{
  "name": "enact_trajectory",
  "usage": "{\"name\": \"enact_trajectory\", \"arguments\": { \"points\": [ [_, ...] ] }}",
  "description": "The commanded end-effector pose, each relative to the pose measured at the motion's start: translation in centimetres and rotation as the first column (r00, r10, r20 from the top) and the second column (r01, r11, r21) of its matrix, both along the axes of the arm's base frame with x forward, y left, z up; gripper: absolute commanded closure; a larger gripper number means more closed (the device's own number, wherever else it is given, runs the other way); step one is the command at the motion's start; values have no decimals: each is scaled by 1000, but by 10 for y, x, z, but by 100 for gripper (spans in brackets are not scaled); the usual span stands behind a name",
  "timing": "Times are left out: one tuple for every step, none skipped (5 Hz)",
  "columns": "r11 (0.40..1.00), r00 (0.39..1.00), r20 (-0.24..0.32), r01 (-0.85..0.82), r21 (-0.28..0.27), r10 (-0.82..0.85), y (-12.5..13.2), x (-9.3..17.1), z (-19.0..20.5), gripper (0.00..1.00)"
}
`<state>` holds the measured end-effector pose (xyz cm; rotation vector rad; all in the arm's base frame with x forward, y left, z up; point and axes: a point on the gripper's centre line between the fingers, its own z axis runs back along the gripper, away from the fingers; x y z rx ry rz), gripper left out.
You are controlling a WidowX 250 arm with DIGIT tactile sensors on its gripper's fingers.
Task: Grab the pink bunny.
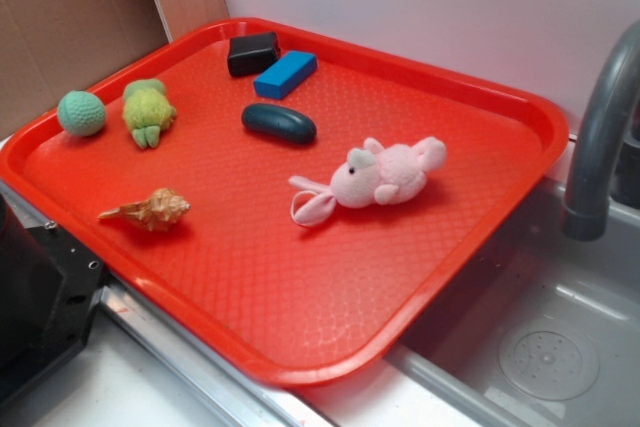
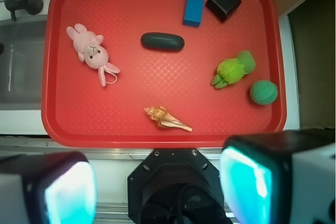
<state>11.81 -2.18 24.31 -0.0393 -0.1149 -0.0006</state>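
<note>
The pink bunny (image 1: 385, 177) (image 2: 92, 52) lies on its side on the red tray (image 1: 300, 297) (image 2: 58, 108), toward the sink side, its looped ears trailing toward the tray's middle. Seen from the wrist view, my gripper (image 2: 157, 187) hangs high above the counter, off the tray's near edge and well away from the bunny. Its two cyan-padded fingers (image 2: 71, 195) stand wide apart, open, with nothing between them. The exterior view does not show the gripper's fingers.
Also on the tray: a seashell (image 1: 152, 209) (image 2: 167, 118), a green plush toy (image 1: 148, 112) (image 2: 233, 69), a teal ball (image 1: 81, 113) (image 2: 263, 92), a dark oval (image 1: 279, 123) (image 2: 162, 41), a blue block (image 1: 285, 74) (image 2: 193, 8), a black block (image 1: 253, 53) (image 2: 223, 3). A sink with grey faucet (image 1: 600, 137) adjoins.
</note>
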Motion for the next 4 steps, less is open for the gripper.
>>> {"name": "enact_trajectory", "arguments": {
  "points": [
    [1000, 1000, 0, 0, 0, 0, 0, 0, 0, 0],
    [969, 969, 13, 247, 29, -247, -22, 50, -47, 0],
    [910, 909, 57, 414, 1, -414, -40, 82, -77, 0],
    [824, 830, 48, 558, -99, -556, -58, 100, -103, 0]
  ]
}}
